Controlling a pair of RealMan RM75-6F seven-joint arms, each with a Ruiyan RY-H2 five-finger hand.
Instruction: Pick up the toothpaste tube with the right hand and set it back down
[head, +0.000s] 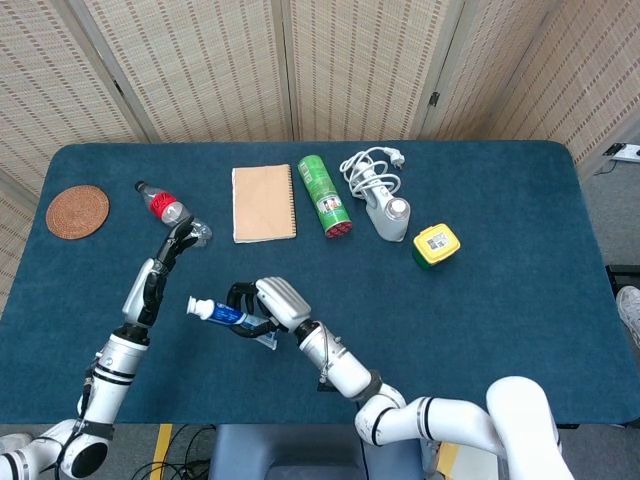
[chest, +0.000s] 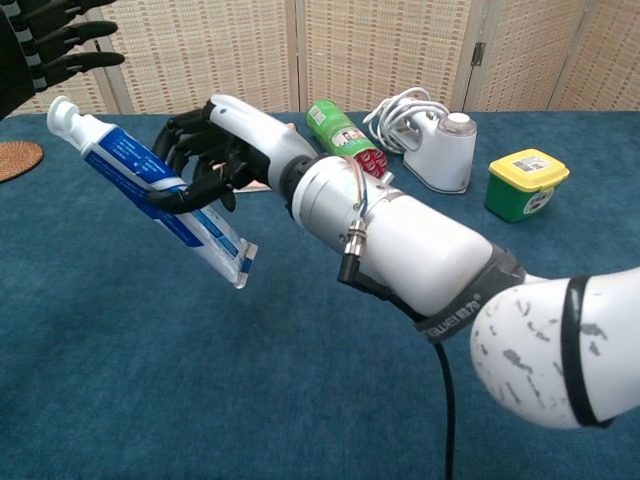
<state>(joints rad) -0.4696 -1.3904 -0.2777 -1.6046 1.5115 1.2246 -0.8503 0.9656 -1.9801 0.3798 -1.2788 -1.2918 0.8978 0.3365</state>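
The toothpaste tube (head: 222, 315) is blue and white with a white cap. It hangs tilted above the blue table (head: 500, 300), cap up and to the left, crimped end down. My right hand (head: 268, 305) grips it around the middle, black fingers wrapped over the tube (chest: 150, 188). In the chest view the right hand (chest: 215, 150) sits at centre left. My left hand (head: 155, 275) stands just left of the cap, fingers straight and apart, holding nothing and not touching the tube. Its fingers (chest: 55, 45) show at the top left corner of the chest view.
Along the far side lie a woven coaster (head: 77, 211), a small bottle with a red label (head: 165, 208), a tan notebook (head: 264, 203), a green can (head: 324, 195), a white device with coiled cable (head: 380, 195) and a yellow-lidded box (head: 435, 243).
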